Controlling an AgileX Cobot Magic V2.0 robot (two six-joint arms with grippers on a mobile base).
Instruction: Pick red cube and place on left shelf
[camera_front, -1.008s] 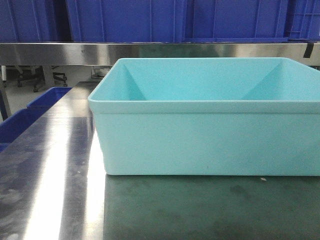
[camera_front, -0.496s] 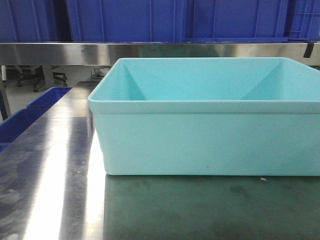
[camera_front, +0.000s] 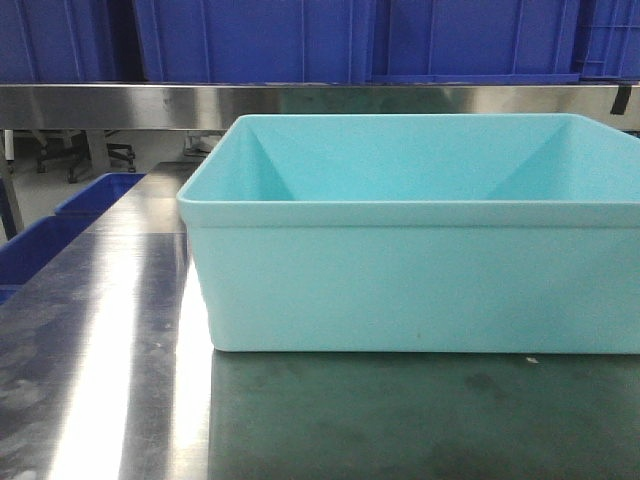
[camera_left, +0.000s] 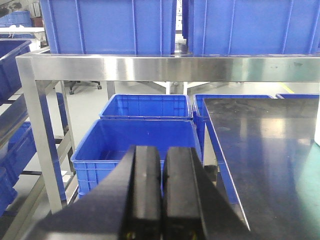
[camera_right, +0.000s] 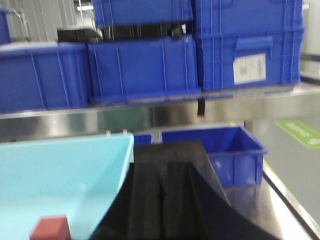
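The red cube (camera_right: 49, 228) lies inside the pale turquoise tub (camera_right: 65, 175), at the bottom left of the right wrist view. My right gripper (camera_right: 161, 195) is shut with nothing in it, just right of the tub's near corner and apart from the cube. The left gripper (camera_left: 162, 192) is also shut and empty, hanging over blue floor crates off the table's left edge. The left shelf (camera_left: 170, 68) is a steel rail carrying large blue crates (camera_left: 107, 25). The shelf (camera_front: 120, 104) also runs behind the tub (camera_front: 410, 280) in the front view, where no gripper or cube shows.
The tub stands on a flat steel tabletop (camera_front: 110, 360). Open blue crates (camera_left: 135, 145) sit on the floor left of the table (camera_left: 265, 150), under the shelf. A steel upright (camera_left: 42, 140) stands at the left. Another blue crate (camera_right: 230, 155) sits right of the tub.
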